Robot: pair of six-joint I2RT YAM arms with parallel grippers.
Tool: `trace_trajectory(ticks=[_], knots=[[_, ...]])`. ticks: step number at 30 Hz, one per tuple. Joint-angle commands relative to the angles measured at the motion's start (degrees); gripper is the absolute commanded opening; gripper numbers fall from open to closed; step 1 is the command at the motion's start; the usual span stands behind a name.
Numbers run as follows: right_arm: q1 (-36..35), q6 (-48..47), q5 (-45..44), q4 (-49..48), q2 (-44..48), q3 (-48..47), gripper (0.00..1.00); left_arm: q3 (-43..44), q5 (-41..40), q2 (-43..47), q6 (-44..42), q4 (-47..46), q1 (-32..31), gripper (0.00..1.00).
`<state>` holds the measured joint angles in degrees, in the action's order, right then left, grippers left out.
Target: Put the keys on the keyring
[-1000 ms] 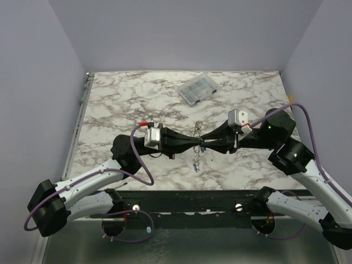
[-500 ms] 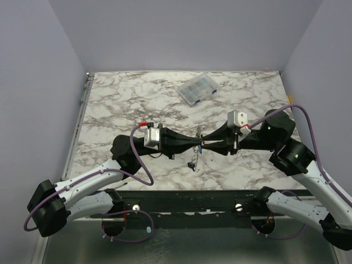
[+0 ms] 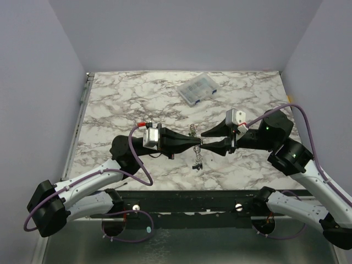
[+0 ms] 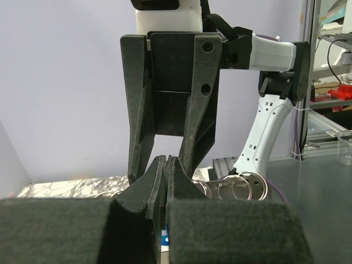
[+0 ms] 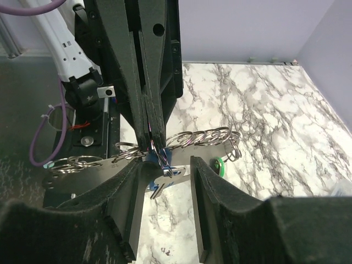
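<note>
Silvery keyring (image 5: 190, 137) hangs clamped in the left end effector (image 3: 199, 144).

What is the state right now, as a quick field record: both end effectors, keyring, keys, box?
left end effector: shut, pinching the keyring above the table; exact pinch point hidden
right end effector: open, fingers either side of the left one's tips, holding nothing
blue key: hanging just below the pinch
green key: head shows beside the rings; attachment unclear
compartment box: far side of table, apart from both arms
</note>
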<state>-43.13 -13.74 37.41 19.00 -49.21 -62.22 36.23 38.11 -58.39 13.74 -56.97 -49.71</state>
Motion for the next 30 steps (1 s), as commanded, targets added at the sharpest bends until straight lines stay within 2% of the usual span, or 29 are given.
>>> trace_trajectory(ticks=[1, 5, 7, 10, 15, 27, 28, 30], knots=[[-0.24, 0.38, -3.30, -2.78, 0.21, 1.17, 0.44, -0.01, 1.13, 1.16, 0.36, -3.50, -0.12, 0.00], [-0.27, 0.47, -3.38, -2.33, -0.29, 1.41, 0.42, -0.02, 1.00, 1.09, 0.35, -3.50, -0.13, 0.00], [-0.26, 0.63, -3.35, -2.54, -0.44, 1.71, 0.38, -0.02, 1.08, 1.02, 0.33, -3.50, -0.13, 0.00], [-0.22, 0.81, -2.97, -3.19, -0.44, 1.82, 0.20, -0.02, 1.09, 1.05, 0.41, -3.50, -0.14, 0.00], [-0.27, 0.34, -0.97, -4.35, -0.85, 1.86, 0.02, -0.06, 1.26, 0.91, 0.48, -3.67, -0.19, 0.00], [-0.24, 0.14, 1.54, -6.08, 0.01, 0.75, 0.01, -0.66, 0.86, 1.19, -0.29, -3.29, 0.15, 0.00], [-0.23, 0.00, 1.46, -5.19, 0.03, 0.47, 0.01, -0.75, 0.64, 1.55, -0.66, -2.75, 0.29, 0.03], [-0.27, -0.19, 1.18, -3.89, 0.19, -0.23, 0.01, -0.53, 0.36, 2.24, -1.86, -0.70, 0.57, 0.16]])
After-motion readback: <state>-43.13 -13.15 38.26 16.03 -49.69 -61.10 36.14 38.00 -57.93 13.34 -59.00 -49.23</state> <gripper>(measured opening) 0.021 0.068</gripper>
